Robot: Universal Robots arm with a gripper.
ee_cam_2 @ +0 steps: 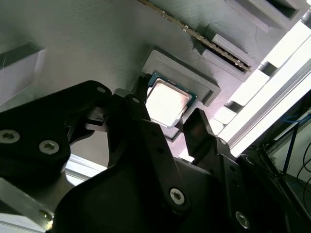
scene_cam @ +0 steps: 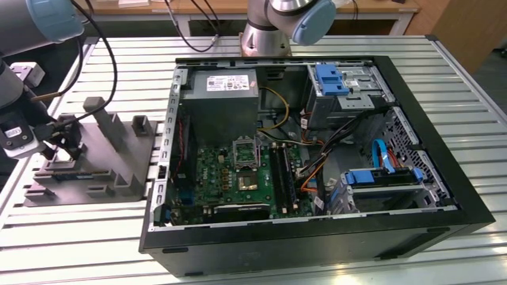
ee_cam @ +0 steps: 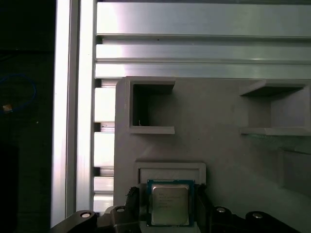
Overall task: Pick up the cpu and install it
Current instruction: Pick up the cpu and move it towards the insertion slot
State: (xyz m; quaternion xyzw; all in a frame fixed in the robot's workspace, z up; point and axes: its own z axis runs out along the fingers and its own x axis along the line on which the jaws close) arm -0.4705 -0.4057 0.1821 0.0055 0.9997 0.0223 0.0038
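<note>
One cpu (ee_cam_2: 167,103) | in grey fixture (ee_cam_2: 194,77) pocket | between gripper (ee_cam_2: 169,115) jaws, apart, straddling it

Table (scene_cam: 475,77): slatted aluminium, carrying everything.
Case (scene_cam: 317,249): black, lying open side up, toward the exterior view's right.
Power supply (scene_cam: 225,104): grey box with a white label, at the case's far end.
Motherboard (scene_cam: 218,172): green, just nearer than the power supply.
Socket (scene_cam: 246,155): dark metal frame on the motherboard.
Drive bays (scene_cam: 348,98): blue latches, along the exterior view's right of the case.
Cables (scene_cam: 333,148): between motherboard and bays.
Fixture (scene_cam: 103,154): grey block with posts and pockets, beside the case.
</note>
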